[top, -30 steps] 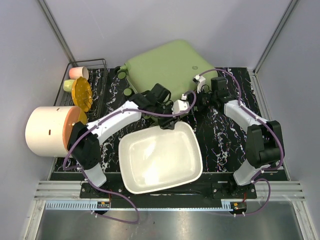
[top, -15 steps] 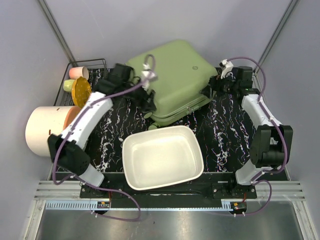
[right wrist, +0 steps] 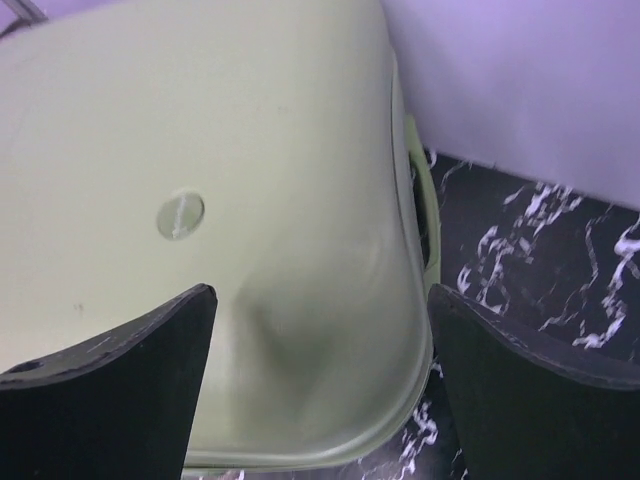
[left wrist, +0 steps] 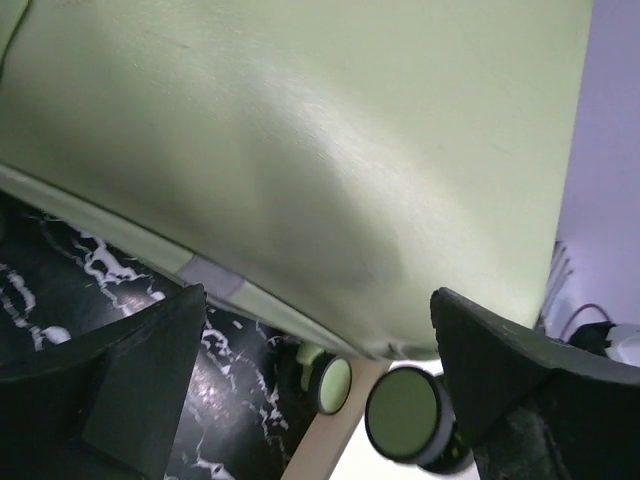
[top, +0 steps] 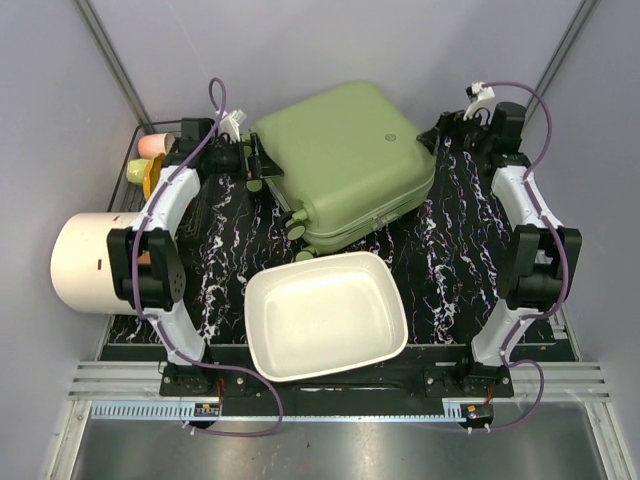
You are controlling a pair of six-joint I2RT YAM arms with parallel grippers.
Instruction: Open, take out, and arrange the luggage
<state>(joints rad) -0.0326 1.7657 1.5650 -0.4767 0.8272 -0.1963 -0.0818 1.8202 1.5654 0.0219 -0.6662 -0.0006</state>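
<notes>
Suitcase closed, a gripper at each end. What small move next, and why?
Probably ease the right gripper down along the suitcase edge by the handle to look for the zipper pull, which no view shows. The suitcase lies shut, both grippers are open and empty, and the left gripper sits by the wheels.

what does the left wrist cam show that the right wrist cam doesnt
Only the left wrist view shows the suitcase's wheels and a grey tab on its edge seam. Only the right wrist view shows the round badge on the shell and the side handle. Both show the olive-green suitcase, the black marbled table, and an open gripper facing the case: the left gripper and the right gripper.
</notes>
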